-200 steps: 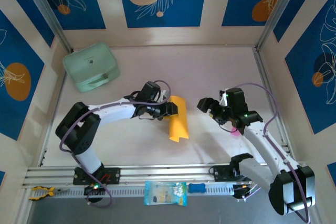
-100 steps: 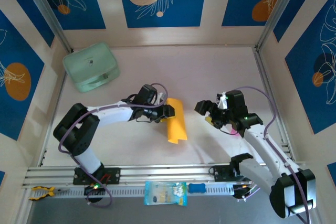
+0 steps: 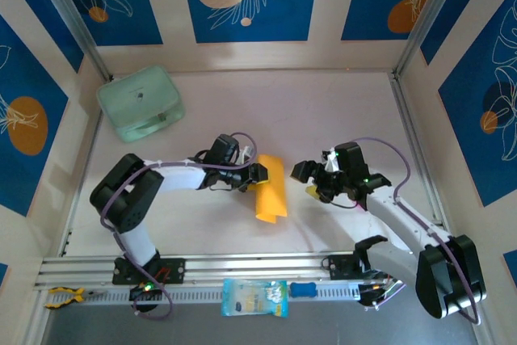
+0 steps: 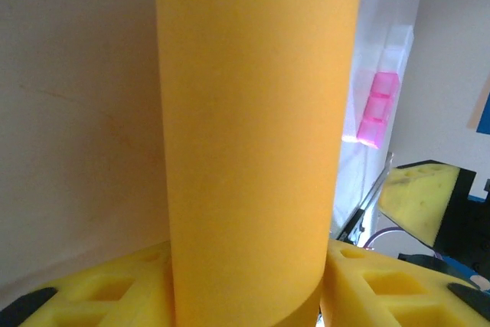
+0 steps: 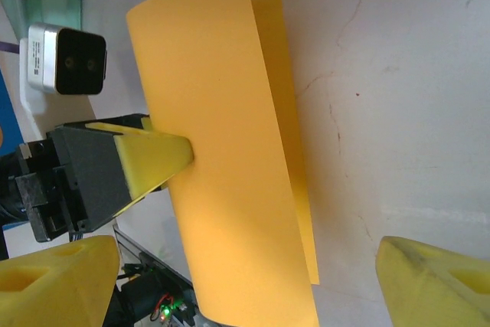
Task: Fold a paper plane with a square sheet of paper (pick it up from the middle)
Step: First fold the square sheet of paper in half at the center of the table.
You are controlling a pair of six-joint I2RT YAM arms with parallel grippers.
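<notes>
The square sheet of paper is orange-yellow and bent over into a loose loop, its lower end resting on the table. My left gripper is part open around the sheet's left side. In the left wrist view the sheet stands curved between my yellow pads. One of those left pads presses against the sheet in the right wrist view. My right gripper is open just right of the sheet, not touching it, with the paper lying ahead of its spread jaws.
A mint-green case sits at the back left. A pale blue packet and a blue clip lie on the front rail. A pink piece lies on the table behind my right arm.
My right gripper has moved left toward the sheet, staying open. My left gripper has lowered slightly with the sheet in it.
</notes>
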